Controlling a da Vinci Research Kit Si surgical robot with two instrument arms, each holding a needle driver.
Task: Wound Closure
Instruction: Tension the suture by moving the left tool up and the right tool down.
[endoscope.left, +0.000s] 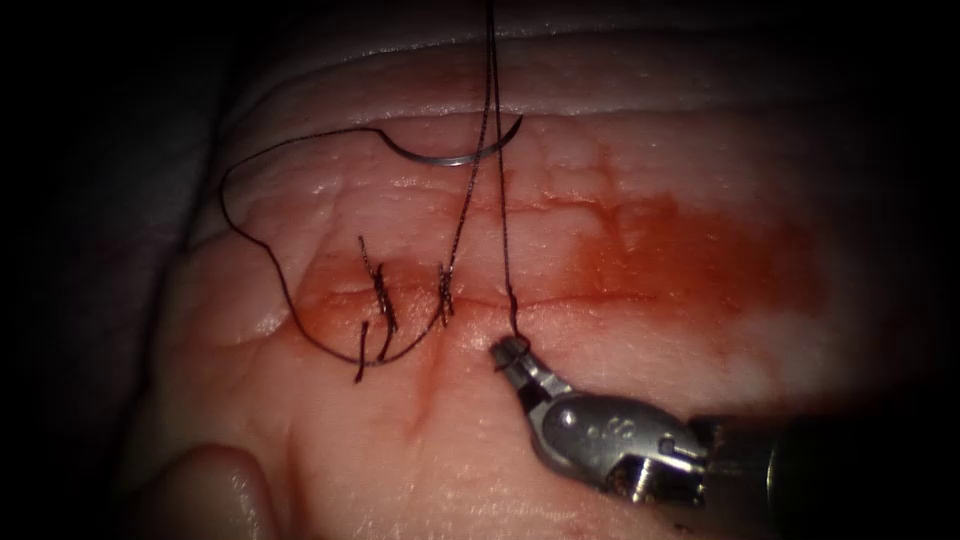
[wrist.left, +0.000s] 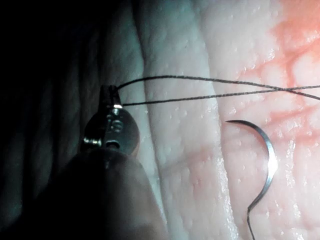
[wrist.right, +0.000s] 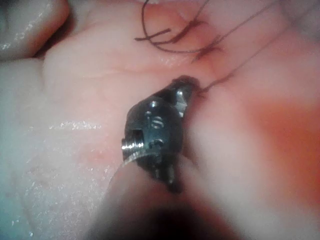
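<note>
Right at the tip of the right arm's silver steel claw, closed jaws are pinching the dark braided thread beside the cut. Farther up, the curved steel needle is lying loose on the pale pink tissue, nearer the left claw, which is gripping thread too.

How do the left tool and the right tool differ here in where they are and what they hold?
The right tool sits low against the tissue just below the cut, jaws shut on a thread end. The left tool is out over the shadowed tissue folds, holding two strands that run back across the tissue. Both grip thread; neither holds the needle, which lies free on the tissue above the cut.
</note>
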